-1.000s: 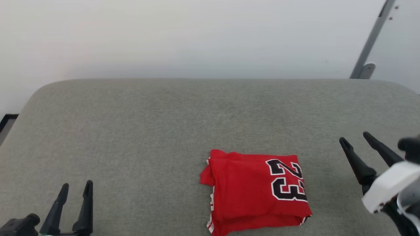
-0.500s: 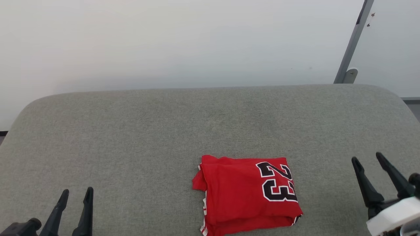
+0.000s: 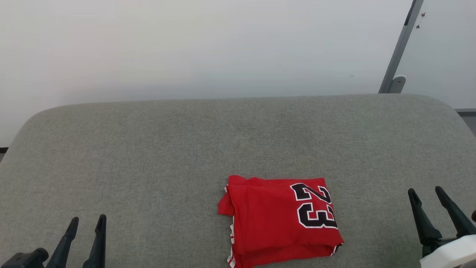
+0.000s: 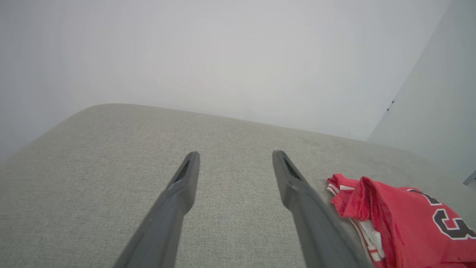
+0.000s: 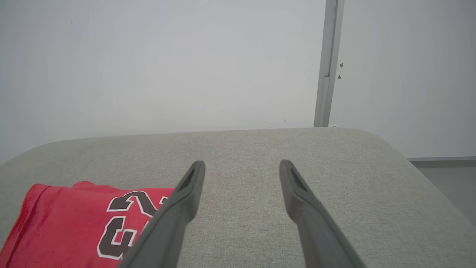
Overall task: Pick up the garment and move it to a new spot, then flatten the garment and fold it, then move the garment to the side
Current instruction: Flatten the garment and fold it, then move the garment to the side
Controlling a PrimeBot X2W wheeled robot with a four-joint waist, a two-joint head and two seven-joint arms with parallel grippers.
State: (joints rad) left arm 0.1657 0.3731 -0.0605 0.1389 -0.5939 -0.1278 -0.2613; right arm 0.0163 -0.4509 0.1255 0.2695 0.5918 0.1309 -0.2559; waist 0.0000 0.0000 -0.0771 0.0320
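The garment [image 3: 279,219] is a red jersey folded into a neat rectangle, with a black-and-white "23" showing on its right part. It lies on the grey cushion near the front edge, right of centre. Striped trim peeks out along its left side [image 4: 366,238]. My left gripper [image 3: 87,221] stands open at the lower left, far from the garment. My right gripper [image 3: 427,192] stands open at the lower right, apart from the garment's right edge. The left wrist view has the open left gripper [image 4: 234,158] over bare cushion; the right wrist view has the open right gripper [image 5: 240,165] beside the garment [image 5: 67,223].
The grey fabric cushion [image 3: 167,149] has rounded far corners and stands against a pale wall. A grey metal post [image 3: 399,48] rises at the back right. Floor shows past the cushion's right edge [image 5: 446,175].
The head camera has shifted, so the whole picture sits differently. My right gripper has drawn back and down toward the lower right corner, away from the garment. The garment lies as before.
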